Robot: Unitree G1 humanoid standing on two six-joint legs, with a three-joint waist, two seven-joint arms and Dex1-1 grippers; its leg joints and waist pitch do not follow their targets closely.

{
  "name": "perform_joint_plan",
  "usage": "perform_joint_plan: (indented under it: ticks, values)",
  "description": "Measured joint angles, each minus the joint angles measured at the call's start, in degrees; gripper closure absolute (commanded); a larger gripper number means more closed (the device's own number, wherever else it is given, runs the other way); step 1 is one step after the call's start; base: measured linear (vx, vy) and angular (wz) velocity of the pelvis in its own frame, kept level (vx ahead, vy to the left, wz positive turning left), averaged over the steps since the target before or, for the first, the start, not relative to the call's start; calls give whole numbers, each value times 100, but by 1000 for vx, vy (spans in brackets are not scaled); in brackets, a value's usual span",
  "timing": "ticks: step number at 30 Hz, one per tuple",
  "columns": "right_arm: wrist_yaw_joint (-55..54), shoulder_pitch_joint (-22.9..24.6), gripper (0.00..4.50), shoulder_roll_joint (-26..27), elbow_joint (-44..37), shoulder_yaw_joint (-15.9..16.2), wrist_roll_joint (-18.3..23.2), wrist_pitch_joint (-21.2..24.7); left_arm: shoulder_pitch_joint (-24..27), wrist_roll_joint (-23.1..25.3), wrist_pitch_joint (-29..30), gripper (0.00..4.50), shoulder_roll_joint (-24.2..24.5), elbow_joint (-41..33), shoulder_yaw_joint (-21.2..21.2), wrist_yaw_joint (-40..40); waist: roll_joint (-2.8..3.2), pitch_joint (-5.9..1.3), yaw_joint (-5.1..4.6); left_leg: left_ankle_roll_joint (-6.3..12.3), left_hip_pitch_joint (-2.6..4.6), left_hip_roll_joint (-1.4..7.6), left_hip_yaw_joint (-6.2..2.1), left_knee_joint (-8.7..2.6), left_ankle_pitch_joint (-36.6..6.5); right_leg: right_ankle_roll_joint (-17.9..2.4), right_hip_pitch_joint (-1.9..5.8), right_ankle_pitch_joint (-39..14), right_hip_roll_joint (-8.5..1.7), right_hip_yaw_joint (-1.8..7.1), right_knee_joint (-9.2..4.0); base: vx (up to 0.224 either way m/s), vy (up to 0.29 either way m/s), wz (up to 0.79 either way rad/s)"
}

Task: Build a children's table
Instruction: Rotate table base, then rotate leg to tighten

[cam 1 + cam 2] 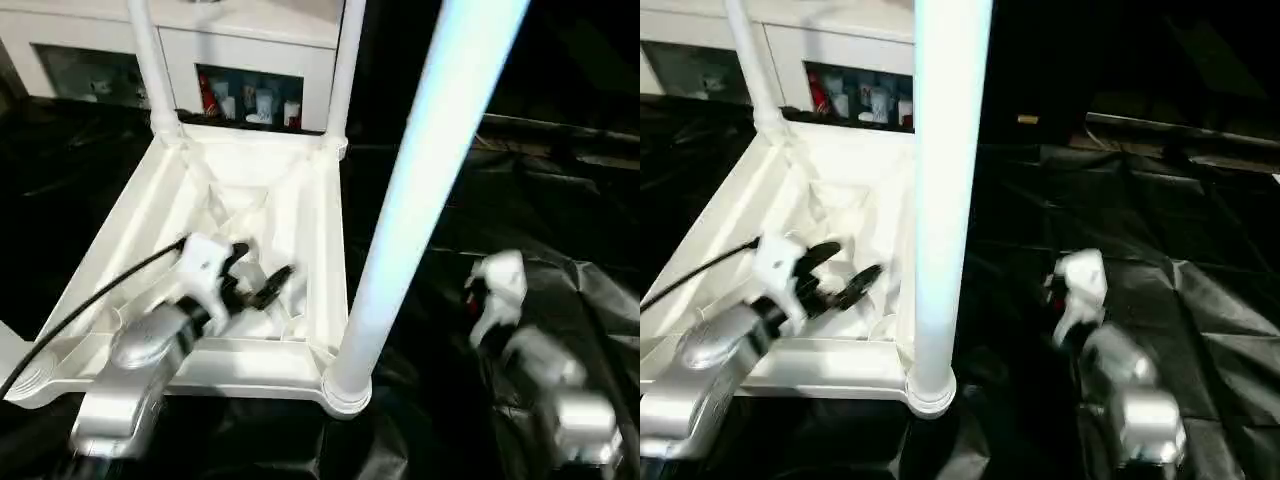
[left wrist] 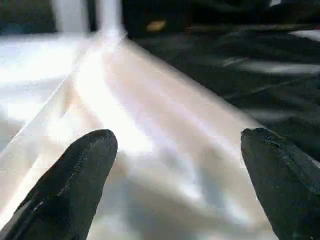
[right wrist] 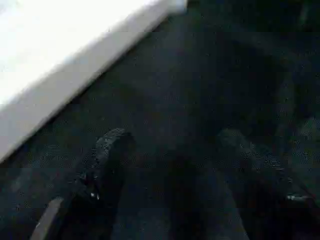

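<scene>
White plastic tabletop [image 1: 320, 215] lay upside down on black sheeting [image 1: 540, 200], with four legs [image 1: 420, 190] standing in its corner sockets. Over the tabletop's ribbed underside the left gripper [image 1: 268, 272] hung wide open and empty. Beside the tabletop, the right gripper [image 3: 170, 160] was partly open over the sheeting, holding nothing.

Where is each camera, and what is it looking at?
Left eye, head: looks down at the upturned white plastic table top, four tube legs, both silver forearms.
Right eye, head: same scene, slightly shifted.
Left wrist: open left gripper over the table top's white wall.
Right wrist: open right gripper over black plastic sheeting.
</scene>
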Motion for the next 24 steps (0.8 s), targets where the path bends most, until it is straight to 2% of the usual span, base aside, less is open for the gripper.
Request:
perform_joint_plan:
  ticks: [1, 2, 4, 5, 6, 7, 8, 10, 11, 12, 13, 14, 15, 16, 17, 18, 20, 22, 24]
  values:
    - [-41, 27, 142, 48, -2, 30, -2, 25, 3, 21, 4, 6, -28, 1, 2, 60, -2, -2, 0, 1, -35, -1, 3, 18, 21, 2, -36, 18, 2, 1, 16, 0, 0, 0]
    - [-107, 27, 142, 108, -40, 72, -8, 43, -28, 56, 11, 6, -66, 0, 0, 138, 1, -8, 6, 39, -118, 3, 13, 55, 54, -5, -101, 48, 13, -3, 27, 0, 0, 0]
    - [-173, -6, 142, 147, -132, 128, -20, 47, -90, 112, 25, 6, -105, 6, -3, 237, 8, -15, 11, 90, -224, 4, 22, 61, 93, -48, -203, 121, 24, -9, 6, -81, 18, 0]
    - [-230, -42, 142, 158, -145, 134, -23, 49, -132, 117, 27, 6, -115, 36, -5, 271, 23, -17, 10, 139, -272, 11, 19, 65, 130, -75, -223, 173, 31, -21, -28, -97, 14, -1]
    - [-257, -72, 142, 157, -146, 132, -26, 53, -161, 123, 27, 6, -112, 55, -12, 293, 39, -7, -6, 156, -281, 36, 24, 64, 143, -100, -215, 205, 37, -38, -69, -128, 4, 1]
    - [-279, -80, 142, 157, -147, 125, -27, 54, -180, 139, 27, 6, -107, 61, -31, 300, 64, 10, -25, 119, -266, 73, 32, 61, 121, -109, -185, 211, 32, -83, -115, -123, -6, 2]
    - [-300, -83, 142, 156, -148, 123, -29, 59, -188, 165, 27, 6, -92, 67, -56, 300, 94, 51, -51, 41, -191, 114, 30, 59, 73, -34, -146, 161, 2, -158, -165, -123, -6, 2]
    - [-349, -89, 142, 151, -150, 102, -29, 61, -191, 208, 26, 6, -83, 84, -62, 299, 215, 124, -101, 22, -69, 134, -15, 18, 58, -5, 44, 141, -33, -339, -327, -125, 24, -7]
    - [-365, -82, 142, 146, -150, 78, -29, 63, -219, 221, 25, 6, -60, 88, -63, 299, 294, 171, -137, 22, -26, 158, -46, -43, 58, -10, 202, 48, -61, -512, -406, -130, 39, -11]
    - [-379, -40, 142, 132, -164, 40, -29, 66, -305, 224, 27, 6, -36, 108, -84, 298, 342, 216, -75, 21, -25, 175, 19, -86, 58, -145, 217, -188, -87, -572, -44, -170, 48, -3]
    - [-407, 27, 142, 107, -166, -17, -30, 70, -392, 224, 19, 6, -48, 95, -112, 299, 266, 196, 31, 22, -24, 186, 148, -109, 59, -230, 256, -329, -125, -568, 290, -89, -58, 5]
    - [-426, -6, 142, 69, -163, -34, -32, 82, -413, 226, -21, 6, -69, 66, -97, 307, 2, 114, 150, 7, 6, 135, 295, -101, 69, -11, 332, -640, -106, -263, 502, -89, -58, 5]
    - [-456, -27, 142, 29, -165, -57, -34, 86, -351, 236, -22, 6, -115, 103, -132, 318, 43, 112, 212, -12, -7, 104, 258, -51, 34, -31, 263, -664, -85, -221, 494, 5, -143, 0]
    - [-464, -59, 142, 6, -167, -56, -35, 88, -232, 243, -22, 6, -127, 106, -181, 317, 74, 98, 307, -29, 6, 82, 149, 21, -88, -29, 236, -662, -86, -219, 483, 29, -59, -19]
    - [-466, -90, 142, 6, -187, -55, -37, 84, -200, 271, -14, 6, -126, 151, -224, 327, 195, 57, 364, -116, 1, 52, -48, -9, 53, -30, 230, -637, -55, -293, 453, 29, -59, -19]
    - [-463, -74, 142, 27, -185, -37, -42, 87, -224, 276, -15, 6, -124, 150, -225, 339, 233, 35, 371, -141, 13, 68, -42, -70, 176, -58, 221, -547, -23, -294, 419, 0, 0, 0]
    - [-458, -81, 142, 44, -182, 70, -75, 89, -251, 325, -15, 6, -125, 154, -216, 384, 202, 41, 363, -146, 6, 103, -31, -119, 222, -87, 228, -433, 44, -264, 321, -57, -15, 11]
    - [-431, -112, 142, 43, -183, 144, -94, 88, -245, 331, -15, 6, -114, 160, -212, 379, 188, 33, 362, -146, 3, 106, -32, -156, 222, -98, 240, -377, 56, -266, 240, 0, 0, 0]
    - [-194, -125, 142, -89, -185, 321, -146, 39, -248, 185, -78, 6, 0, 154, -244, 7, 180, 27, 345, -141, -7, 104, -20, -176, 225, -89, 241, -316, 56, -263, 170, 0, 0, 0]
